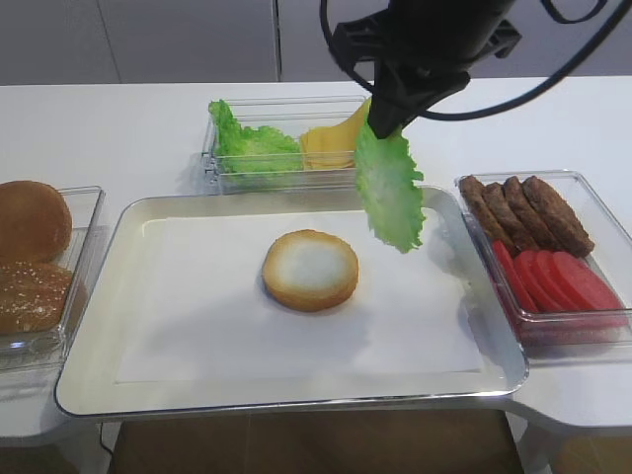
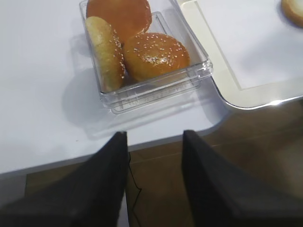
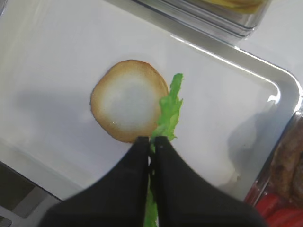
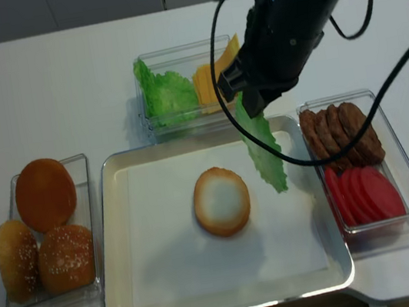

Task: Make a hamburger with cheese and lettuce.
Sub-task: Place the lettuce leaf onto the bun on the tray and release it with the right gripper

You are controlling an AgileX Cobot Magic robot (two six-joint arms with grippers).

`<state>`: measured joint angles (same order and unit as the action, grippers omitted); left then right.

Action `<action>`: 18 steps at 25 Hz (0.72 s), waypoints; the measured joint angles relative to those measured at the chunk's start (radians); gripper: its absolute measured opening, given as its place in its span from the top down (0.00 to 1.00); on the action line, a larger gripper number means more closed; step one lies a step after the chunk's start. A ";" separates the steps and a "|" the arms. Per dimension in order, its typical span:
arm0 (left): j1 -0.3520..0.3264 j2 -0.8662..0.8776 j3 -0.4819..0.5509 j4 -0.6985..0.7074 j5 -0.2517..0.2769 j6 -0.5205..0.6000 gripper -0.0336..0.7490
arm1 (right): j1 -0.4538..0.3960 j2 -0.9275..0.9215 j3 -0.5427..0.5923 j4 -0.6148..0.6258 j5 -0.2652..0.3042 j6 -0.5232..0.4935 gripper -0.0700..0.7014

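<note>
Green and frilly, the lettuce (image 1: 390, 195) hangs edge-down from the right gripper (image 1: 387, 120), whose jaws are clenched on the leaf's upper rim. Taking the tray (image 1: 95, 296) as the landmark: the leaf dangles in the air over the tray's far right part, clear of the white paper liner (image 1: 197, 326) that covers the tray floor. In the right wrist view the leaf (image 3: 166, 118) runs out from between the pinched jaws, its tip showing just beside the right edge of the hamburger (image 3: 128, 100).

The hamburger bun half (image 1: 310, 269) lies cut face up near the middle of the tray, flat on the liner, with nothing on it.

Behind the tray's far edge stands a clear box (image 1: 212, 163) holding more green leaves (image 1: 252, 143) on its left side and the cheese (image 1: 331, 143) slices on its right. Left of the tray, another clear box (image 2: 156, 90) holds brown bun tops (image 2: 156, 56), two of them seeded. Right of the tray, a third clear box (image 1: 607, 222) holds brown patties (image 1: 528, 209) at the far end and red tomato slices (image 1: 558, 279) at the near end.

The left gripper (image 2: 154, 142) hovers past the near edge of the white worktop (image 2: 38, 94), near the tray's left corner, jaws apart and gripping nothing.
</note>
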<state>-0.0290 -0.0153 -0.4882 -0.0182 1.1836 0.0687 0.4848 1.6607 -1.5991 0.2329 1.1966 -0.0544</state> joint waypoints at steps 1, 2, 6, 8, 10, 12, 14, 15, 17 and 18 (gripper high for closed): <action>0.000 0.000 0.000 0.000 0.000 0.000 0.59 | 0.000 0.002 0.004 0.003 -0.013 0.000 0.85; 0.000 0.000 0.000 0.000 0.000 0.000 0.59 | 0.000 0.006 0.006 0.006 -0.025 0.000 0.85; 0.000 0.000 0.000 0.000 0.000 0.000 0.59 | 0.000 0.036 0.006 0.030 -0.075 -0.002 0.85; 0.000 0.000 0.000 0.000 0.000 0.000 0.59 | 0.000 0.052 0.006 0.043 -0.092 -0.002 0.85; 0.000 0.000 0.000 0.000 0.000 0.000 0.59 | 0.000 0.070 0.007 0.047 -0.113 -0.002 0.85; 0.000 0.000 0.000 0.000 0.000 0.000 0.59 | 0.000 0.080 0.007 0.050 -0.130 -0.002 0.85; 0.000 0.000 0.000 0.000 0.000 0.000 0.59 | 0.000 0.091 0.007 0.047 -0.137 -0.002 0.85; 0.000 0.000 0.000 0.000 0.000 0.000 0.59 | 0.000 0.097 0.007 0.044 -0.139 -0.002 0.85; 0.000 0.000 0.000 0.000 0.000 0.000 0.59 | 0.000 0.109 0.007 0.033 -0.141 0.000 0.85; 0.000 0.000 0.000 0.000 0.000 0.000 0.59 | 0.000 0.113 0.007 0.029 -0.141 0.002 0.85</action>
<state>-0.0290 -0.0153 -0.4882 -0.0182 1.1836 0.0687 0.4848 1.7741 -1.5926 0.2622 1.0555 -0.0524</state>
